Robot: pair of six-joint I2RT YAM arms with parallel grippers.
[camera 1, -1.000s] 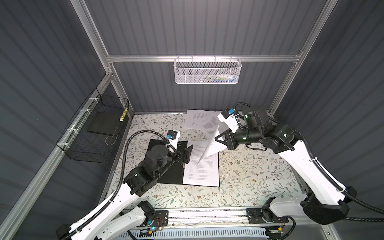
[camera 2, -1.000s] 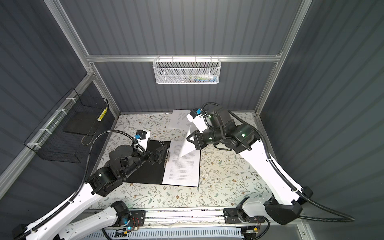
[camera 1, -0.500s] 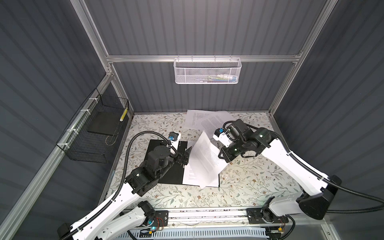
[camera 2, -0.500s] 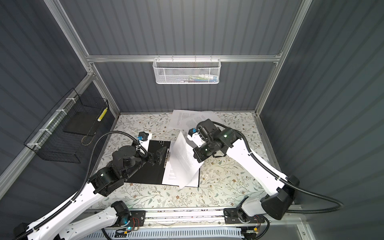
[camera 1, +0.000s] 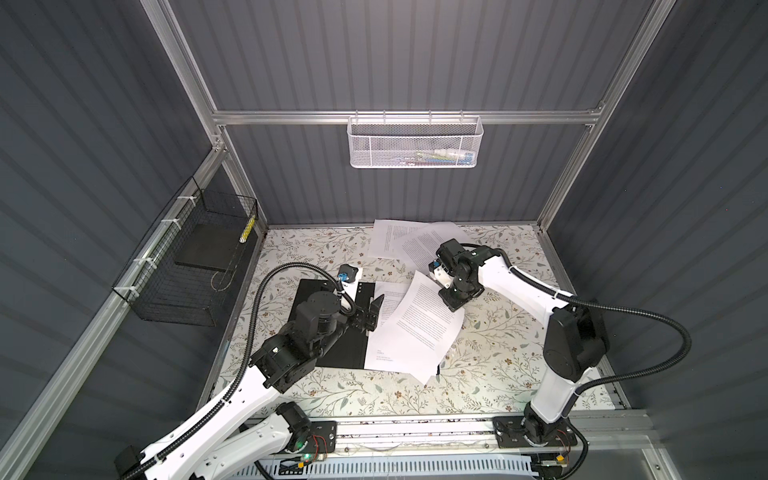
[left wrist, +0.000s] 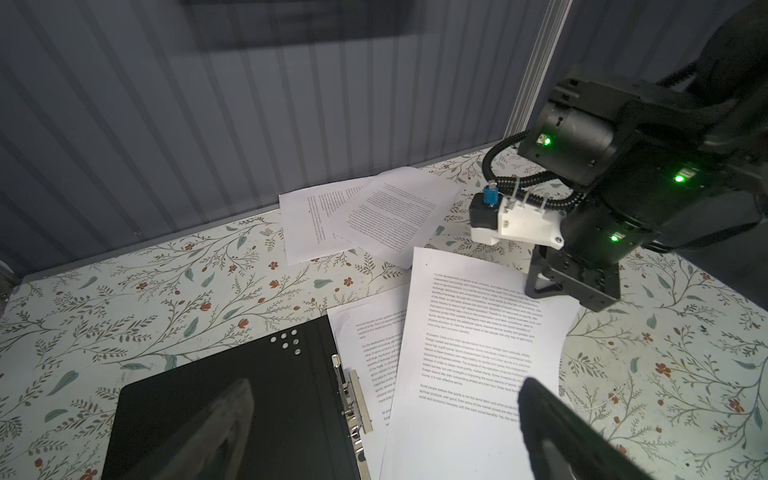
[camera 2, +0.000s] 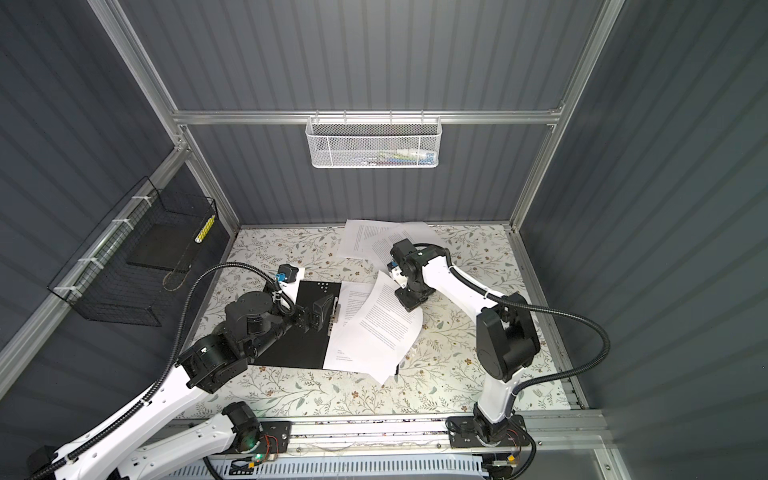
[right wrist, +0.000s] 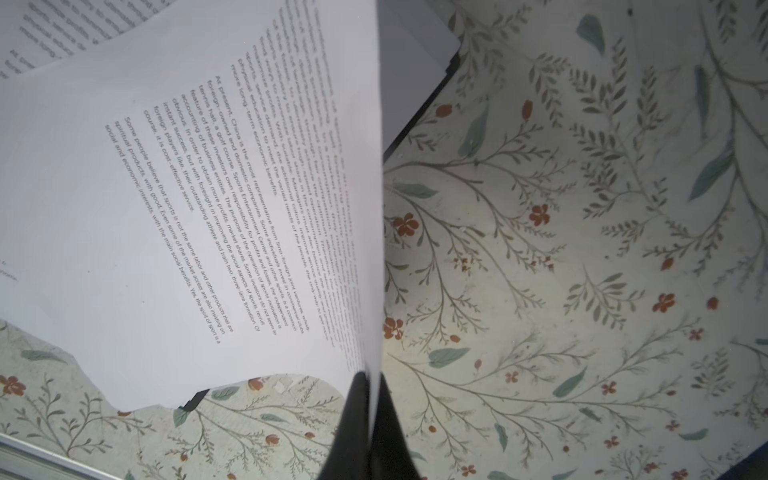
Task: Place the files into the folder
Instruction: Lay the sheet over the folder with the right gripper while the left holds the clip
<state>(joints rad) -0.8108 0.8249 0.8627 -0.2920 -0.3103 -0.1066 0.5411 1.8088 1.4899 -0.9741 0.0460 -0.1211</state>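
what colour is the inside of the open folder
Black; the folder shows best in the left wrist view.

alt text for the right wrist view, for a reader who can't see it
The right gripper is shut on the edge of a printed white sheet, which curves away above the floral table. A black folder edge shows under another sheet beyond it.

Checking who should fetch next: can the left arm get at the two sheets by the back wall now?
Probably yes: the left gripper is open and empty, though the sheet in the right gripper lies partly between it and those sheets. The right arm overhangs their near corner, so their left edge looks freer.
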